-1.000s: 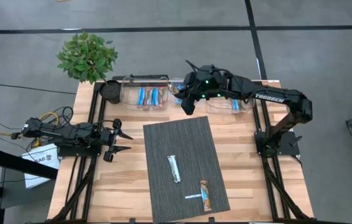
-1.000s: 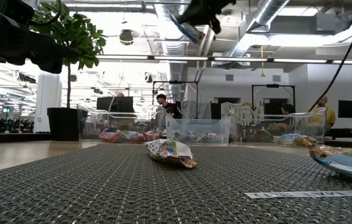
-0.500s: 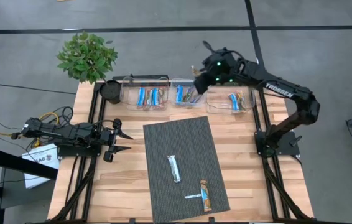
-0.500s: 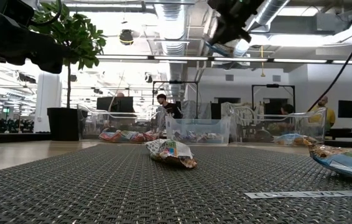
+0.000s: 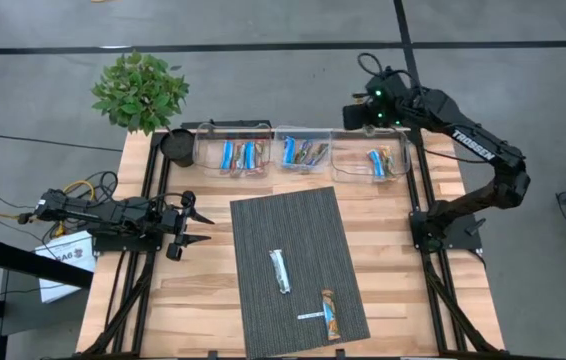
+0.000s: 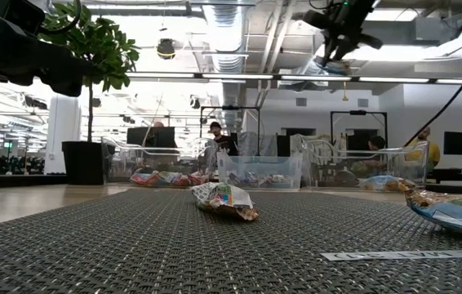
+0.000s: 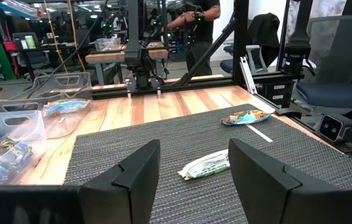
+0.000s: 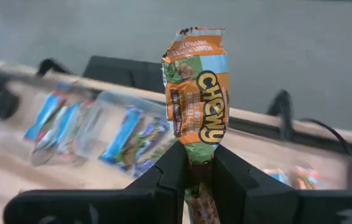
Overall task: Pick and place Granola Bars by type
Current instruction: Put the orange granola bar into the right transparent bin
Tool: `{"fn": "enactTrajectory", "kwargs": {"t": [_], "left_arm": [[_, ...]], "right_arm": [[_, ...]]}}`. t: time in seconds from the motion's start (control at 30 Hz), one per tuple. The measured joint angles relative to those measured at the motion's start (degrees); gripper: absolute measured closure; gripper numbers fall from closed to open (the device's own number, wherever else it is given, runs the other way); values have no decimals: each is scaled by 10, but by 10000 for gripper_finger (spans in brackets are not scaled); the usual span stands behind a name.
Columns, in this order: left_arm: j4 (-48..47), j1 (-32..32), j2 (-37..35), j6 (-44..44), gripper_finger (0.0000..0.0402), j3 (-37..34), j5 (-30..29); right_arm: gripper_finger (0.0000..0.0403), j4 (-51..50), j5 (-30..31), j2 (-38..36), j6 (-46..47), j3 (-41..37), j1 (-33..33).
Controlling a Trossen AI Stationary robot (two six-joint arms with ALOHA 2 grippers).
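Right gripper (image 8: pixel 194 163) was raised above the far edge of the table (image 5: pixel 203 280), over the right-hand clear bin (image 5: pixel 371 161). Its jaws were clenched on an orange granola bar (image 8: pixel 196 87), the wrapper standing upright between the fingers (image 8: pixel 232 180).

Left gripper (image 7: pixel 191 165) rested near the table's left edge, jaws apart, holding nothing.

Three clear bins sat in a row along the far edge:
- left bin (image 5: pixel 235 152): blue bars (image 5: pixel 238 155)
- middle bin (image 5: pixel 303 150): blue and darker bars
- right-hand bin: a blue bar and an orange one

On the grey mat (image 5: pixel 298 270) lay a silvery white bar (image 5: pixel 280 270) near its centre and an orange-brown bar (image 5: pixel 331 313) at the near right corner, just beside a thin white strip (image 5: pixel 312 316).
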Motion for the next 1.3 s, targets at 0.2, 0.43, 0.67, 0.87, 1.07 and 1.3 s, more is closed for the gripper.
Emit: {"fn": "enactTrajectory", "kwargs": {"t": [0.2, 0.43, 0.67, 0.87, 1.07, 1.3], "left_arm": [[0, 0, 0, 0, 217, 0, 0], [0, 0, 0, 0, 217, 0, 0], [0, 0, 0, 0, 217, 0, 0], [0, 0, 0, 0, 217, 0, 0], [0, 0, 0, 0, 217, 0, 0], [0, 0, 0, 0, 217, 0, 0]], "right_arm": [[349, -44, 11, -6, 57, 0, -23], [349, -92, 11, -6, 88, 0, -42], [349, -115, 35, -6, 111, -25, -48], [349, -91, 32, -5, 139, -114, -48], [349, -8, 14, -5, 152, -220, -52], [349, 99, -13, -4, 153, -327, -64]]}}
